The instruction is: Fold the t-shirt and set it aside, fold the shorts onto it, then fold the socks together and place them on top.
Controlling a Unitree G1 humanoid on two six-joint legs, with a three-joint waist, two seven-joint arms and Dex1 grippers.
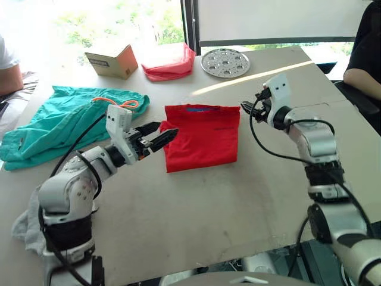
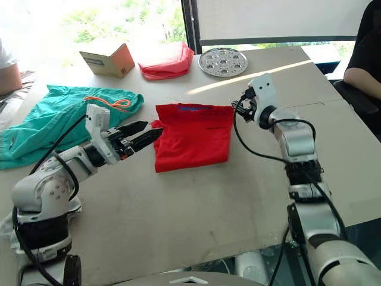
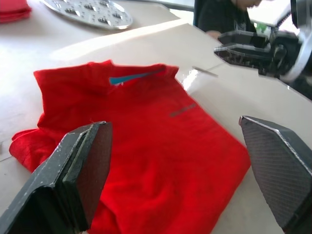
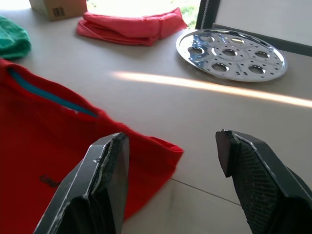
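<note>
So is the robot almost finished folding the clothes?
Not yet. The red t-shirt looks folded, with both open hands, left hand and right hand, at its edges. The teal shorts lie unfolded, and grey socks wait by the table edge.

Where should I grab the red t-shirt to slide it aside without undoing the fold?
Probably the t-shirt at both side edges together: left gripper, open, already at its left edge, and right gripper, open, by the collar-end right corner. It lies flat as a folded rectangle, so pinching one corner alone would likely let layers spill.
</note>
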